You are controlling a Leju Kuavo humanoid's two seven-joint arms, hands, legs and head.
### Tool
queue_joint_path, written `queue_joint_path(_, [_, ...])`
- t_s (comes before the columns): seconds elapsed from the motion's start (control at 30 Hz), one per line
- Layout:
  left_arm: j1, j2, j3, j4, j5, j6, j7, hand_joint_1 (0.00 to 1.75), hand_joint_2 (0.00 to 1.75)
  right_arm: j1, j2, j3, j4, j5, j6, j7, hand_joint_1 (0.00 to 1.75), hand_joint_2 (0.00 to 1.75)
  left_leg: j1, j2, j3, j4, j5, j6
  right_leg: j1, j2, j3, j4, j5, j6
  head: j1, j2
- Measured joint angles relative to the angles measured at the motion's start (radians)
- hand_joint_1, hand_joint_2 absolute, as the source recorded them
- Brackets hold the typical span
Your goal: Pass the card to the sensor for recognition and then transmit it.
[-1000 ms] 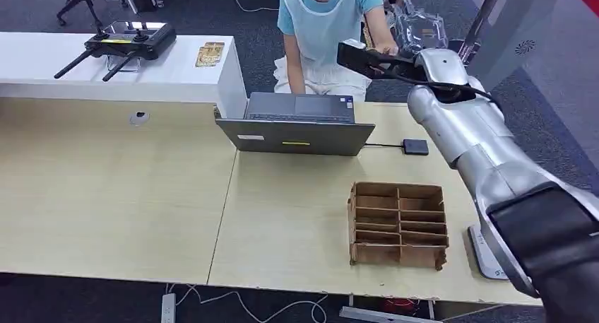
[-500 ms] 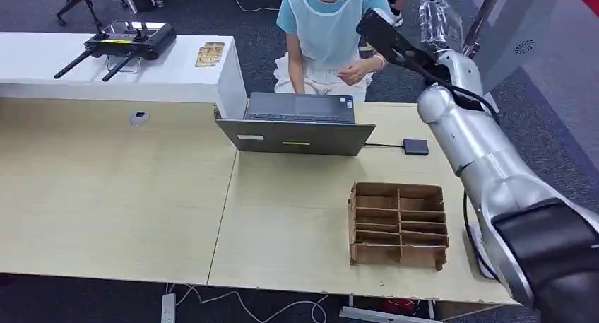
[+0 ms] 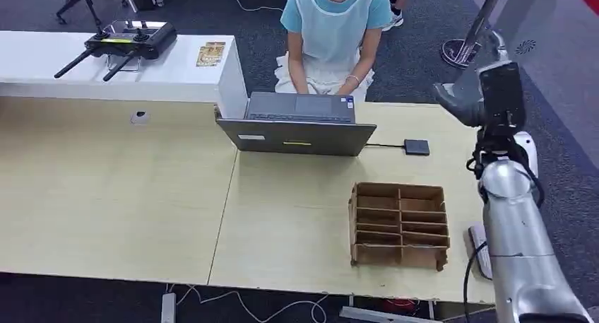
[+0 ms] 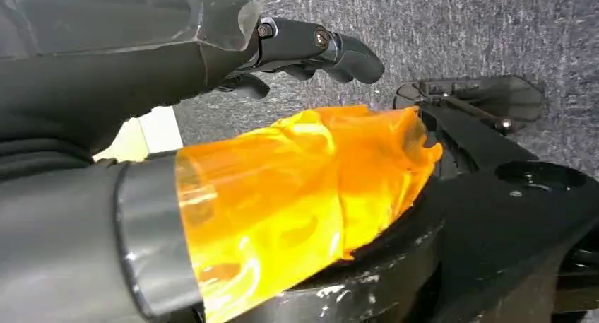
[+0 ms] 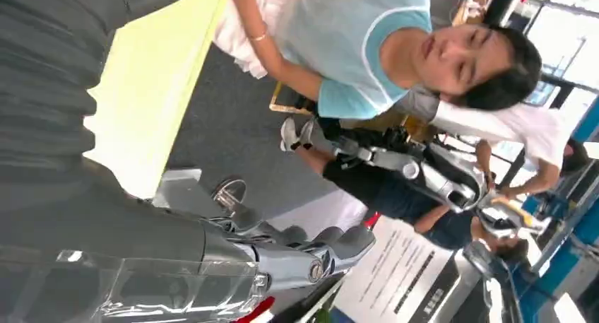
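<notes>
The sensor (image 3: pixel 416 147), a small black box, lies on the table right of the laptop (image 3: pixel 297 125), joined to it by a thin cable. My right hand (image 3: pixel 491 90) is raised above the table's far right corner, well right of the sensor. In the right wrist view its fingers (image 5: pixel 311 256) are stretched out with nothing visible between them. My left hand (image 4: pixel 212 47) hangs over grey carpet. Its dark fingers (image 4: pixel 325 44) are loosely bent, apart from the thumb (image 4: pixel 297 189), which is wrapped in orange tape, and it holds nothing.
A person (image 3: pixel 332 26) in a light blue top sits behind the laptop with both hands near it. A brown cardboard box (image 3: pixel 399 224) with several compartments stands at the front right. A white device (image 3: pixel 479 249) lies at the table's right edge. A white counter (image 3: pixel 106 72) with a black controller is at back left.
My right arm has swung back from the person, where their hand met mine, to the right and now stands raised over the table's right edge. The person's hands went down to the laptop.
</notes>
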Motion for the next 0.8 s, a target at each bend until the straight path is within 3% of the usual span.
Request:
queue_joint_path(0.1, [-0.002, -0.004, 0.010, 0.000, 0.005, 0.005, -0.001, 0.00, 0.00, 0.067, -0.019, -0.036, -0.078, -0.051, 0.024, -0.019, 0.00, 1.75, 0.000, 0.000, 0.001, 0.000, 0.000, 0.000, 0.000, 0.000, 0.001, 0.000, 0.000, 0.000, -0.001, 0.000])
queue_joint_path(0.27, [0.001, -0.010, 0.028, 0.000, 0.016, 0.014, -0.005, 0.00, 0.00, 0.277, -0.045, -0.129, -0.258, -0.206, 0.103, -0.088, 0.00, 1.75, 0.000, -0.004, 0.000, 0.000, 0.000, 0.000, 0.000, -0.004, 0.001, -0.001, -0.001, 0.000, 0.000, 0.000])
queue_joint_path(0.53, [0.001, -0.016, 0.060, 0.000, 0.022, 0.018, -0.013, 0.00, 0.00, 0.582, -0.053, -0.266, -0.487, -0.175, 0.132, -0.124, 0.00, 1.75, 0.000, -0.003, 0.000, 0.000, -0.002, 0.000, 0.000, -0.003, 0.001, -0.001, -0.002, 0.000, -0.001, 0.000])
queue_joint_path(0.8, [-0.001, -0.016, 0.070, -0.001, 0.023, 0.018, -0.014, 0.00, 0.00, 0.690, -0.052, -0.296, -0.567, -0.161, 0.143, -0.126, 0.00, 1.75, 0.000, 0.000, 0.001, 0.000, -0.002, 0.000, 0.000, -0.001, 0.002, -0.001, -0.002, 0.000, 0.000, 0.000])
